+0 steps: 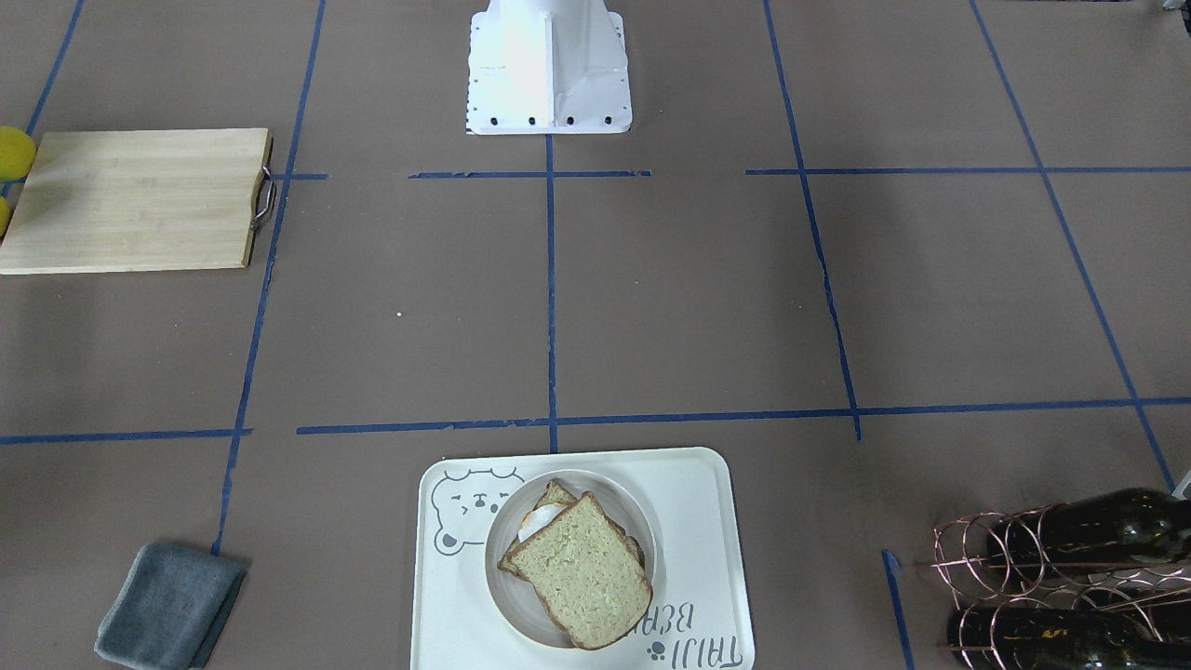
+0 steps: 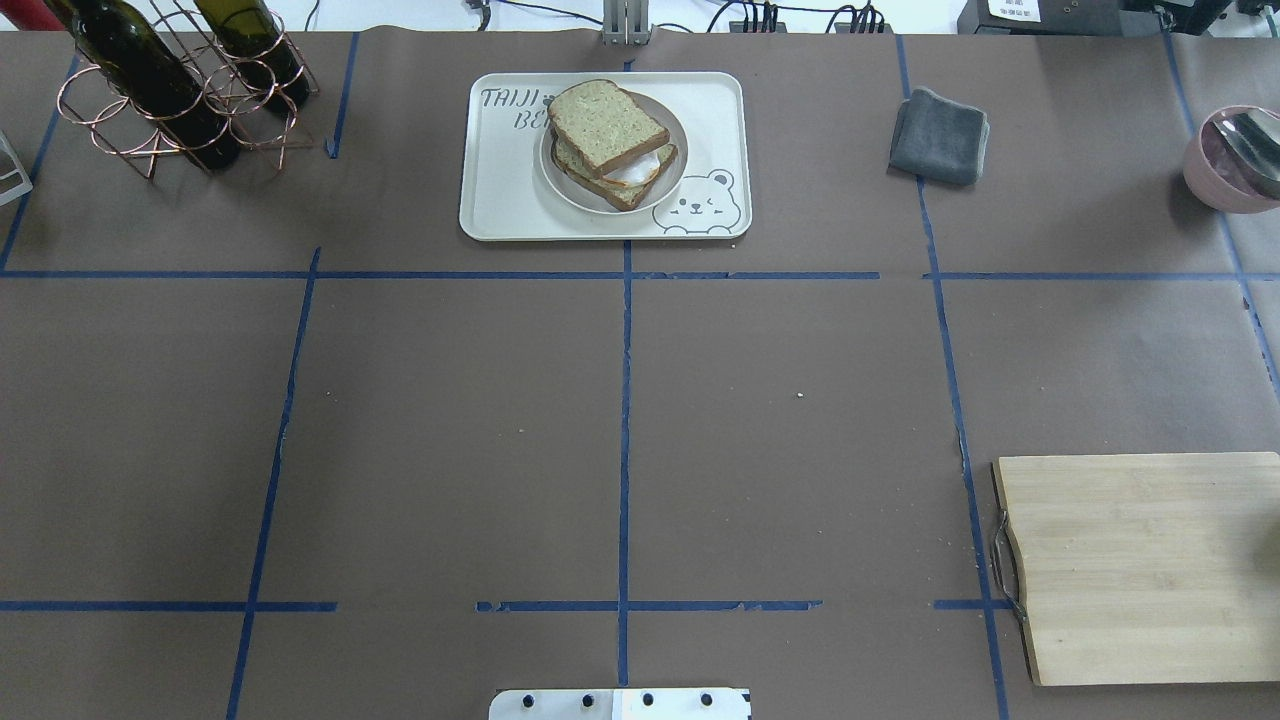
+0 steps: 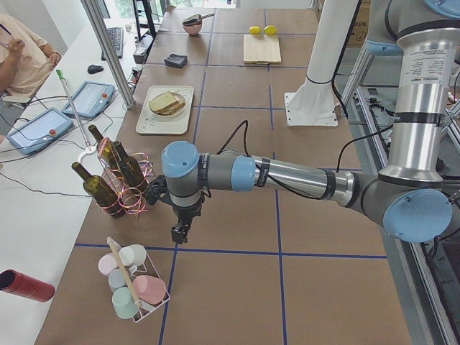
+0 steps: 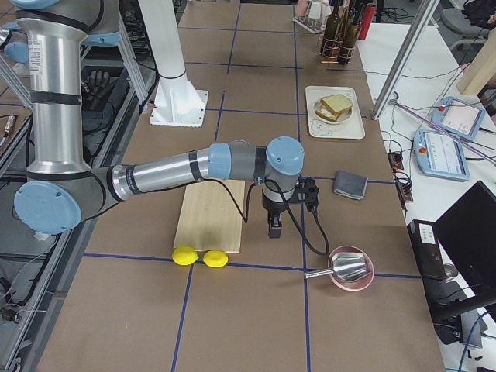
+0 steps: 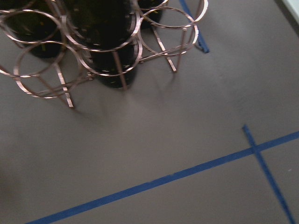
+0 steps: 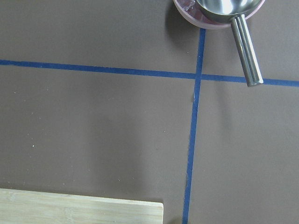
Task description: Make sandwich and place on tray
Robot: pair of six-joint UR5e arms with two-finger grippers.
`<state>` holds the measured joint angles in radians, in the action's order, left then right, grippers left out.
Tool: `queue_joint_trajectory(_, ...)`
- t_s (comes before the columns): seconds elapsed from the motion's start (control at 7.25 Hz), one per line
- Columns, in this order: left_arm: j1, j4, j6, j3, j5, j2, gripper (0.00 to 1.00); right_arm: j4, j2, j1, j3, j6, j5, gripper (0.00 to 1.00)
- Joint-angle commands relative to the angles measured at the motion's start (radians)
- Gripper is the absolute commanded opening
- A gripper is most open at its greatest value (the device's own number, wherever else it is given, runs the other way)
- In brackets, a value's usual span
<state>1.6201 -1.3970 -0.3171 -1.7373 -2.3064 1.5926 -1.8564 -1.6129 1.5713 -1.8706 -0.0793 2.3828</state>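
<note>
Sandwich (image 1: 579, 568) of two brown-crusted bread slices around a white fried egg rests on a small round off-white plate (image 1: 516, 605), on the large off-white bear-printed tray (image 1: 689, 521). The left gripper (image 3: 177, 233) hangs near the copper wire bottle rack (image 3: 122, 190), and the right gripper (image 4: 274, 230) seemingly hangs just past the light wooden cutting board (image 4: 205, 225). I cannot tell how either gripper's jaws stand.

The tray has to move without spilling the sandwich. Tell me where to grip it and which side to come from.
Grip the tray by its raised rim midway along a short edge, probably the lettered one on the robot's left, coming in low from that side. The plate sits near the centre, leaving that rim bare; the sandwich has a skewed top slice, so keep it level.
</note>
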Motion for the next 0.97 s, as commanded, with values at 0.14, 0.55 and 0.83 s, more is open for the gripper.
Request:
queue_joint_trajectory(0.14,-0.003,0.009,-0.002,-0.028,-0.084,-0.074,1.00,0.009,-0.006,0.013,-0.004,-0.001,-0.040,1.00)
queue_joint_trajectory(0.55,-0.005,-0.069,0.000,0.014,-0.090,-0.053,1.00,0.011,-0.004,0.010,0.008,0.000,-0.036,1.00)
queue_joint_trajectory(0.83,-0.005,-0.074,0.000,0.015,-0.084,-0.049,1.00,0.011,-0.005,0.010,0.036,0.004,-0.033,1.00)
